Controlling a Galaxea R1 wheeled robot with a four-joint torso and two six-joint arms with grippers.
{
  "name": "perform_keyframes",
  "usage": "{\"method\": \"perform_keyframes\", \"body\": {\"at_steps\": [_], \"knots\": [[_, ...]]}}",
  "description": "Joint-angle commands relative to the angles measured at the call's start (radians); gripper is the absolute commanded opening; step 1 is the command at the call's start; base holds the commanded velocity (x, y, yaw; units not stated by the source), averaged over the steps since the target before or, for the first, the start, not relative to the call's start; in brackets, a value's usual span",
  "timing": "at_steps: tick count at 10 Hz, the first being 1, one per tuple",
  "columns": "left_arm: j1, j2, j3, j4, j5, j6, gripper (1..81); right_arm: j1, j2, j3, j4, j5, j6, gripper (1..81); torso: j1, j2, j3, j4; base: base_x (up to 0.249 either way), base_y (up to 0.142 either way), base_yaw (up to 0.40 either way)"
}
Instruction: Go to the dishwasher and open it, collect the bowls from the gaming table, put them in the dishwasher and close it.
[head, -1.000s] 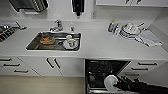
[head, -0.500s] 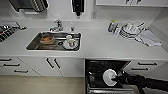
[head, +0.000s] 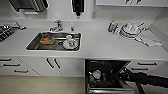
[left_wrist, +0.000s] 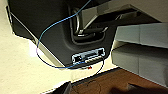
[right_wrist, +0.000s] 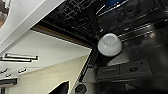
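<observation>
I'm facing the white counter, w/ the dishwasher open below it at near right, door dropped down, dark racks showing. A pale round bowl sits upside down in the racks; the right wrist view shows it too, w/ something bright blue deeper in at the far edge, can't tell what it is. My right arm comes in from the right at dishwasher height, dark, ending near the opening. Can't tell if the right fingers are open or closed. Left fingers: can't tell either. Left wrist view has a dark housing w/ a blue cable looped over it. Sink holds a cup and dishes, left of the dishwasher. Stacked plates and a cloth lie far right on the counter.
</observation>
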Motion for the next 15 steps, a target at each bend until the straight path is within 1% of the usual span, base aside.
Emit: {"method": "perform_keyframes", "body": {"at_steps": [1, 3, 4, 5, 6, 7, 8, 9, 10, 11, 12, 13, 14, 15], "knots": [[0.027, -0.011, 0.007, 0.008, 0.066, 0.007, 81.1, 0.090, -0.046, 0.036, 0.017, -0.021, -0.011, 81.1, 0.000, 0.000, 0.000, 0.000, 0.000, 0.000, 0.000], [0.027, -0.006, 0.004, 0.012, 0.066, 0.007, 81.1, 0.063, -0.084, 0.078, 0.017, -0.021, -0.012, 81.1, 0.000, 0.000, 0.000, 0.000, 0.000, 0.000, 0.000], [0.025, 0.000, -0.007, 0.008, 0.064, 0.007, 81.1, 0.015, -0.110, 0.099, 0.017, -0.021, -0.014, 81.1, 0.000, 0.000, 0.000, 0.000, 0.000, 0.000, 0.000], [0.025, 0.009, -0.023, 0.003, 0.050, 0.007, 81.1, -0.053, -0.143, 0.124, 0.008, -0.022, -0.027, 81.1, 0.000, 0.000, 0.000, 0.000, 0.000, 0.000, 0.000], [0.024, 0.020, -0.046, 0.003, 0.030, 0.004, 81.1, -0.127, -0.164, 0.128, 0.008, -0.028, -0.058, 81.1, 0.000, 0.000, 0.000, 0.000, 0.000, 0.000, 0.000], [0.022, 0.031, -0.071, 0.003, 0.023, 0.001, 81.1, -0.214, -0.187, 0.121, 0.006, -0.028, -0.107, 81.1, 0.000, 0.000, 0.000, 0.000, 0.000, 0.000, 0.000], [0.021, 0.045, -0.106, 0.003, 0.023, -0.002, 81.1, -0.299, -0.205, 0.096, 0.005, -0.021, -0.147, 81.1, 0.000, 0.000, 0.000, 0.000, 0.000, 0.000, 0.000], [0.021, 0.055, -0.128, 0.002, 0.023, -0.005, 81.1, -0.359, -0.218, 0.088, 0.003, -0.006, -0.179, 81.1, 0.000, 0.000, 0.000, 0.000, 0.000, 0.000, 0.000], [0.021, 0.065, -0.151, 0.002, 0.021, -0.005, 81.1, -0.435, -0.222, 0.075, 0.002, 0.017, -0.224, 81.1, 0.000, 0.000, 0.000, 0.000, 0.000, 0.000, 0.000], [0.021, 0.068, -0.163, -0.007, 0.003, -0.007, 81.1, -0.506, -0.213, 0.034, 0.002, 0.074, -0.254, 81.1, 0.000, 0.000, 0.000, 0.000, 0.000, 0.000, 0.000], [0.021, 0.068, -0.165, -0.014, -0.014, -0.007, 81.1, -0.582, -0.203, -0.027, 0.003, 0.150, -0.282, 81.1, 0.000, 0.000, 0.000, 0.000, 0.000, 0.000, 0.000], [0.021, 0.065, -0.165, -0.014, -0.019, -0.007, 81.1, -0.649, -0.184, -0.091, 0.002, 0.208, -0.307, 81.1, 0.000, 0.000, 0.000, 0.000, 0.000, 0.000, 0.000], [0.021, 0.065, -0.165, -0.014, -0.019, -0.007, 81.1, -0.707, -0.163, -0.136, 0.000, 0.242, -0.327, 81.1, 0.000, 0.000, 0.000, 0.000, 0.000, 0.000, 0.000], [0.021, 0.066, -0.165, -0.018, -0.019, -0.008, 81.1, -0.762, -0.116, -0.202, -0.012, 0.263, -0.348, 81.1, 0.000, 0.000, 0.000, 0.000, 0.000, 0.000, 0.000]]}}
